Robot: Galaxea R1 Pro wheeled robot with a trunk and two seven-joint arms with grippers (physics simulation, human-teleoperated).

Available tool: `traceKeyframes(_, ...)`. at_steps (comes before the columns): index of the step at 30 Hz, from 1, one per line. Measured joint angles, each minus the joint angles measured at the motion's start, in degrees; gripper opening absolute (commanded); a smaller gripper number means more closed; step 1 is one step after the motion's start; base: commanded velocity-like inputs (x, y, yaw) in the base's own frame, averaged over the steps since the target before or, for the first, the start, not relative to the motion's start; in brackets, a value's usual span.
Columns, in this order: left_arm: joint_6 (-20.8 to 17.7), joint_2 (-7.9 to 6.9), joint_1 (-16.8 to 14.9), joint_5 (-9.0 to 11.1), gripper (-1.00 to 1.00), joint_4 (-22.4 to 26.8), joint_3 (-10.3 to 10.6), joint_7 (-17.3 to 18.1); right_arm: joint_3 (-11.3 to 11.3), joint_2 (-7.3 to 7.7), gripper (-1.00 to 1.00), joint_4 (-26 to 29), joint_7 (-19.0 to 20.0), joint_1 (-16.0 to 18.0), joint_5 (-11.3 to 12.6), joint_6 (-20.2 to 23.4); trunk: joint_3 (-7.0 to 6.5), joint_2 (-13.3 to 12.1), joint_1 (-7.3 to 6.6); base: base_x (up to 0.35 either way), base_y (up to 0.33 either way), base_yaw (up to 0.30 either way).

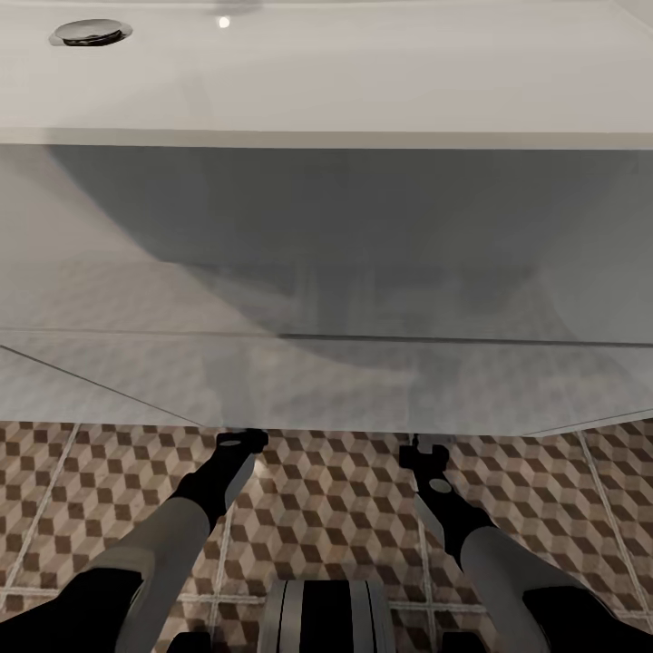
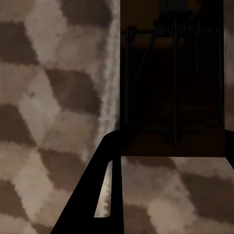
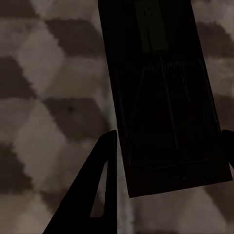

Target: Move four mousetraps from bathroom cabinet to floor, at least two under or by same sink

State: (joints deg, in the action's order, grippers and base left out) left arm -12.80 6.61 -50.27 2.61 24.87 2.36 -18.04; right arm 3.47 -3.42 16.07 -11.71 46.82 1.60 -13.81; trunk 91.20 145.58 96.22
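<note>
Dark mousetraps (image 2: pixel 173 83) (image 3: pixel 163 97) cropped, white bathroom sink (image 1: pixel 326 82) hiding jaws

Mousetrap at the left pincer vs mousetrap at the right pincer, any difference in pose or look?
The left pincer's mousetrap sits square to the fingers; the right pincer's mousetrap is skewed. The left mousetrap's wood shows brown along its near edge; the right mousetrap looks near black. Both are flat slabs with wire parts, over the cube-pattern floor.
</note>
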Motion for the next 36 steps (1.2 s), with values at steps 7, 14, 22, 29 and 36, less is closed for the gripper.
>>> traceKeyframes(7,1.05,-0.04,0.0,-0.36,-1.0,-0.54,0.0,0.0,-0.09,-0.21,-1.0,0.55,0.04,0.0,-0.06,-0.01,0.0,0.0,0.0,0.0,0.0,0.0)
traceKeyframes(14,4.05,0.14,0.0,-0.48,-1.0,-1.24,0.19,0.0,-0.29,-0.09,-1.0,0.83,0.03,0.0,0.09,0.02,0.0,0.0,0.0,0.0,0.0,0.0)
traceKeyframes(22,6.94,0.08,0.0,-0.31,-1.0,-3.03,0.1,0.0,-0.35,-0.36,-1.0,1.13,-0.07,0.0,0.04,0.06,0.0,0.0,0.0,0.0,0.0,0.0)
traceKeyframes(29,7.1,0.32,0.0,-0.04,-1.0,-3.54,0.03,0.06,-0.37,-0.47,-1.0,0.99,-0.09,0.0,0.22,0.09,0.0,0.0,0.0,0.0,0.0,0.0)
traceKeyframes(36,7.25,0.68,0.0,-0.34,-1.0,-3.57,0.05,0.1,-0.38,-0.48,-1.0,0.83,-0.09,0.0,0.25,0.06,0.0,0.0,0.0,0.0,0.0,0.0)
